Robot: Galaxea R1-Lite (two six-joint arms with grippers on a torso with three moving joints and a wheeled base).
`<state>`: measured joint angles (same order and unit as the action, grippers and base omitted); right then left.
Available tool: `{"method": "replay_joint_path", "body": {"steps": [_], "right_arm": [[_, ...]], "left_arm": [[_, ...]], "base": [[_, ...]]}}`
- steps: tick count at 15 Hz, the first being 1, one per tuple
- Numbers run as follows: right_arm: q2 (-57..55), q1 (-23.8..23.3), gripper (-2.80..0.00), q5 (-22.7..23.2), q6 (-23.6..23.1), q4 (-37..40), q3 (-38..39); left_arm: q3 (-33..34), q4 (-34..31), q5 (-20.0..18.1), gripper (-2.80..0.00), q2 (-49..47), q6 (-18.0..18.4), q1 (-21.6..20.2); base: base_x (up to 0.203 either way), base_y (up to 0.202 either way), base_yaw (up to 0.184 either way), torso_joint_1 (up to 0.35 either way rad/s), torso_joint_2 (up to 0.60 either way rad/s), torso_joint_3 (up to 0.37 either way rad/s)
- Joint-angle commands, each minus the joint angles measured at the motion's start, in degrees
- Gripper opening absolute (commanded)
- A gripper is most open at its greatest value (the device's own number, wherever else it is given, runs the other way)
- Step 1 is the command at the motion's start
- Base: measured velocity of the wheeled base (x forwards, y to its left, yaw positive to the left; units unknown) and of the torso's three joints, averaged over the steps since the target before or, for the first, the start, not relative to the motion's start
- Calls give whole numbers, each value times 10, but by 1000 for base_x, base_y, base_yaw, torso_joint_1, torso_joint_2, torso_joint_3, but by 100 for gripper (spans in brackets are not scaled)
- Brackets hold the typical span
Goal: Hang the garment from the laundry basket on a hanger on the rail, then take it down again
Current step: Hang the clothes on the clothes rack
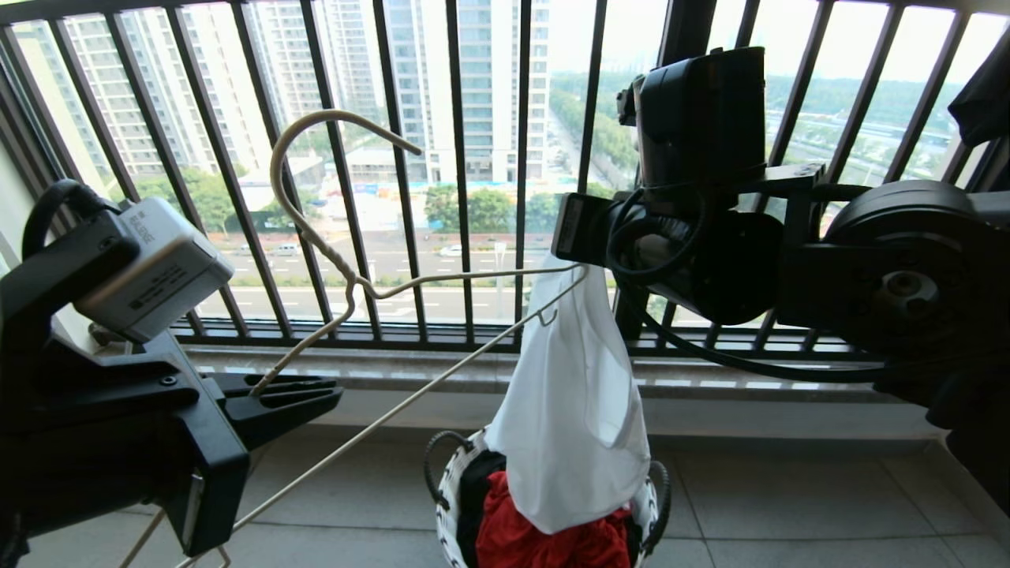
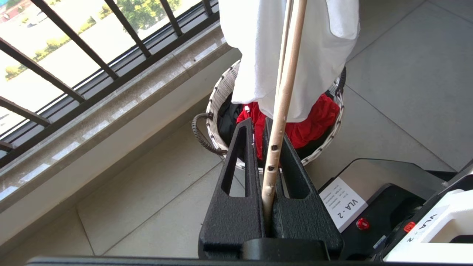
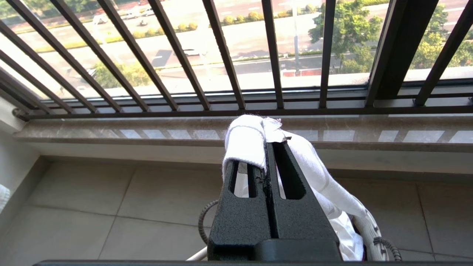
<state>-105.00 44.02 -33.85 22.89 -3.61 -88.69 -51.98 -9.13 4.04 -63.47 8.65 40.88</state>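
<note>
A cream-white wire hanger (image 1: pixel 347 284) is held tilted in front of the window bars. My left gripper (image 1: pixel 331 392) at the lower left is shut on one of its arms (image 2: pixel 275 155). The hanger's far end reaches the top of the white garment (image 1: pixel 568 410), which hangs bunched over the laundry basket (image 1: pixel 450 493). My right gripper (image 3: pixel 266 142) is shut on the top edge of the garment (image 3: pixel 244 142). In the head view its fingers are hidden behind the right wrist (image 1: pixel 694 237). The rail is out of view.
Red cloth (image 1: pixel 544 544) and black cloth (image 2: pixel 225 114) lie in the basket (image 2: pixel 218 107). The black-barred window railing (image 1: pixel 458 158) and a stone ledge (image 1: pixel 394 371) stand just behind. Tiled floor (image 2: pixel 129 207) surrounds the basket; the robot's base (image 2: pixel 388 207) is close beside it.
</note>
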Motion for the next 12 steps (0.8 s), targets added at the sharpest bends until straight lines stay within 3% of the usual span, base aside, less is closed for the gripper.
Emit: {"method": "replay_joint_path", "body": {"steps": [1,5,10,12], "right_arm": [[-10,1,-280,-2,11,-1,-13],[-16,0,-280,-3,28,-2,-20],[-37,-7,-280,-6,38,-44,-25],[-37,-6,-280,-4,41,-46,-25]], "left_arm": [[1,4,24,-280,-16,1,0],[-2,31,50,-280,-21,-1,0],[-15,25,48,-280,-31,-29,1],[-26,26,48,-280,-45,-56,1]], "base": [[0,0,0,0,0,0],[0,0,0,0,0,0],[0,0,0,0,0,0],[0,0,0,0,0,0]]}}
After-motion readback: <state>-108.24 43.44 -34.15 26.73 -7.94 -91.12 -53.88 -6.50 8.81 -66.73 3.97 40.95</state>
